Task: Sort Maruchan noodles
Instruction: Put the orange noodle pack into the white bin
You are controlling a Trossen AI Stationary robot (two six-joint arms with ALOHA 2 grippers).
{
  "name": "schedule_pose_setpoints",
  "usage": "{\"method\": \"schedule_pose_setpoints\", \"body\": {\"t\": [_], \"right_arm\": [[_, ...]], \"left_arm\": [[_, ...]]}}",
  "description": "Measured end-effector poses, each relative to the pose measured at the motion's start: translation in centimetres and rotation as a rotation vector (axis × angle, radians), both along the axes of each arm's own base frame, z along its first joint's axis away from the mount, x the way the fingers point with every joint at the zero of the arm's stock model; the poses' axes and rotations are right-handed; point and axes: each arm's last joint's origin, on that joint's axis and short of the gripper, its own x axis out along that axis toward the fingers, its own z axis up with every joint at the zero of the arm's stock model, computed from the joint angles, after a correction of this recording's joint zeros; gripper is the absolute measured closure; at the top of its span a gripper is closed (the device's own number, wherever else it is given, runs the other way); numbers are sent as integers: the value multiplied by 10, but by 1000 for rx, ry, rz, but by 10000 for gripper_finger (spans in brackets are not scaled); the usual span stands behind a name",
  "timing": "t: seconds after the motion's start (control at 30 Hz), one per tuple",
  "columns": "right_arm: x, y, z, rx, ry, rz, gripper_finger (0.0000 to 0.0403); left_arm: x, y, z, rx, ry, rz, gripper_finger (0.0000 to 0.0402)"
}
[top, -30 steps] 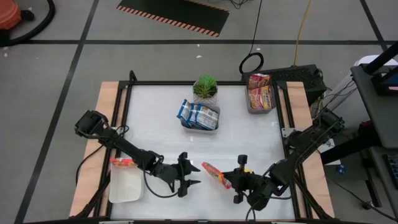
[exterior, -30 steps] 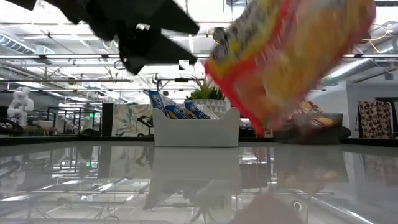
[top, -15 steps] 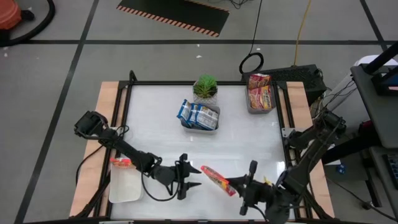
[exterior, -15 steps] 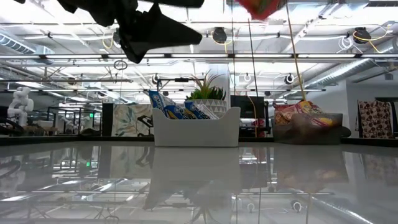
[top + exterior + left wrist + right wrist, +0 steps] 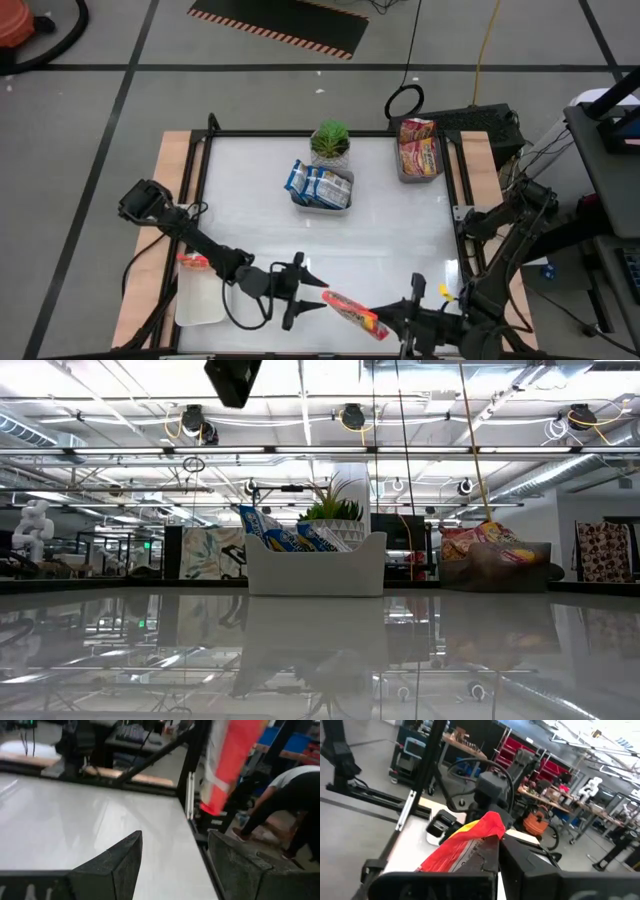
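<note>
The right gripper (image 5: 392, 318), low in the frame right of centre, is shown clamped fully on one end of a red-and-yellow noodle packet (image 5: 350, 310), which is carried clear of the table (image 5: 400, 230). Just left of it, the left gripper (image 5: 312, 291) is seen with its jaws partly apart and nothing between them. Blue-white packets (image 5: 318, 184) are stacked in the centre tray (image 5: 322, 205); red ones (image 5: 418, 148) fill the upper-right tray (image 5: 402, 174). The packet is judged light, crinkly, slippery and brittle inside; a hold at the sealed edge is advised.
</note>
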Motion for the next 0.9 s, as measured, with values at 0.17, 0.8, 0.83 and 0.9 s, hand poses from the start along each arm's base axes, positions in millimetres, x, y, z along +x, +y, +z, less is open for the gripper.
{"method": "schedule_pose_setpoints", "body": {"t": [0.17,0.8,0.83,0.9], "right_arm": [[-1,2,6,41,-37,8,403],[-1,2,9,116,-65,14,403],[-1,2,9,119,-65,13,403],[-1,2,9,127,-66,13,403]], "left_arm": [[4,-8,-1,-4,-119,-82,169],[24,-8,-27,-93,-403,-133,169],[25,-9,-25,-80,-414,-130,169],[27,-10,-22,-49,-435,-122,169]]}}
